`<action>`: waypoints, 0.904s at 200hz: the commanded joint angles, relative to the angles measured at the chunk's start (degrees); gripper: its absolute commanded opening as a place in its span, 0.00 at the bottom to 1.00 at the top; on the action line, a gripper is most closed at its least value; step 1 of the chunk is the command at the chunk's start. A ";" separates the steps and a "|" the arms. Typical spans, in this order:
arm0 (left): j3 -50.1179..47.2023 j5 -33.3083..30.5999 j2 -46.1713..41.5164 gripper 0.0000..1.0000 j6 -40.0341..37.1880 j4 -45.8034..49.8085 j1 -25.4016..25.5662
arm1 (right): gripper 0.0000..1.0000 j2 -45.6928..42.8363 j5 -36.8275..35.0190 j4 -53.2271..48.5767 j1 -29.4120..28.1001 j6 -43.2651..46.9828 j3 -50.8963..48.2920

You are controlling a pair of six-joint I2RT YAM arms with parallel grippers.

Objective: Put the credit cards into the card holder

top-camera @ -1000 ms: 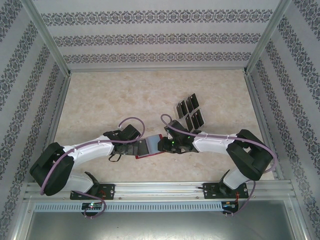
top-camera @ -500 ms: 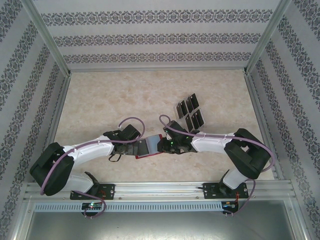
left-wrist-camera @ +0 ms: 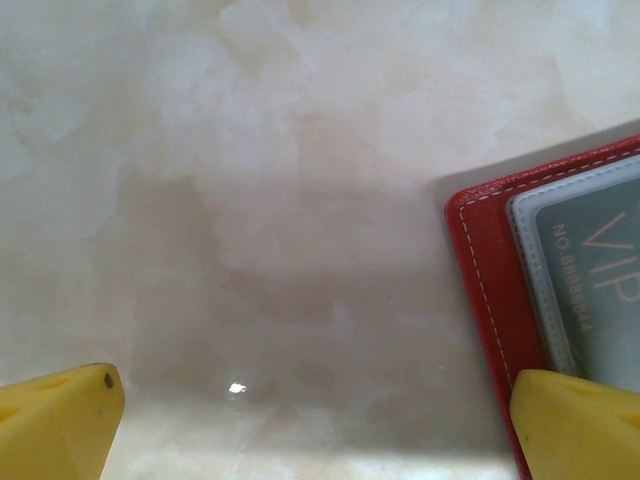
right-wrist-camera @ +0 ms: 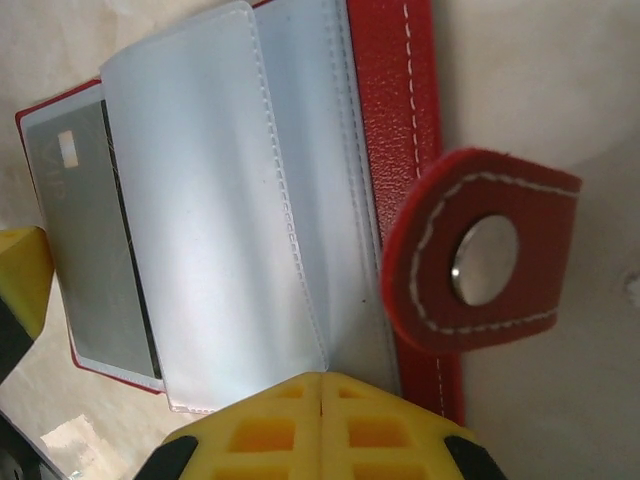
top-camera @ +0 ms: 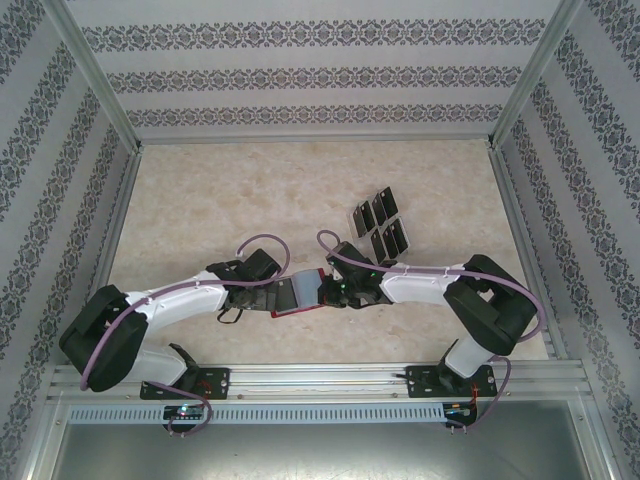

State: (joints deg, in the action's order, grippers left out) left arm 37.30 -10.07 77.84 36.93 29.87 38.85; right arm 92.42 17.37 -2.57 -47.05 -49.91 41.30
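Observation:
The red card holder (top-camera: 296, 298) lies open on the table between both grippers. Its clear sleeves (right-wrist-camera: 220, 200) fan up, and one credit card (right-wrist-camera: 88, 240) sits in the far pocket, marked VIP (left-wrist-camera: 600, 280). My right gripper (right-wrist-camera: 320, 385) is shut, its yellow fingertips pressed together on the near edge of a clear sleeve. The clasp tab (right-wrist-camera: 480, 250) with its metal snap curls up just to the right. My left gripper (left-wrist-camera: 320, 430) stands open at the holder's left edge, with one fingertip (left-wrist-camera: 575, 420) over the red corner (left-wrist-camera: 490, 270). Several black credit cards (top-camera: 380, 225) stand behind.
The spare cards stand in a clear slotted stand (top-camera: 362, 218) just behind the right arm (top-camera: 430, 285). Bare marble tabletop (top-camera: 250, 190) stretches to the back and left. Metal frame posts and patterned walls (top-camera: 560, 200) close in the sides.
The right gripper's fingers have closed fully at the sleeve's edge, and the right arm has eased slightly left. The left arm and the holder have stayed put.

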 commanded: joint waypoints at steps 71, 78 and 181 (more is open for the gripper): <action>2.17 1.63 -7.66 1.00 0.95 3.01 -6.21 | 0.00 -2.04 0.20 -4.63 -3.80 1.72 7.22; 1.98 2.00 -7.87 1.00 1.02 2.87 -6.66 | 0.00 -1.60 0.20 -4.79 -4.14 1.67 7.84; 1.15 5.01 -10.92 1.00 0.98 1.33 -12.26 | 0.13 11.25 2.38 -5.82 -10.72 1.78 19.25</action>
State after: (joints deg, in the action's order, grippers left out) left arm 38.50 -5.93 68.20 37.60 30.61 27.94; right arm 100.29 18.35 -7.31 -56.27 -49.08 57.74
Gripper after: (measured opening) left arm 0.999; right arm 0.079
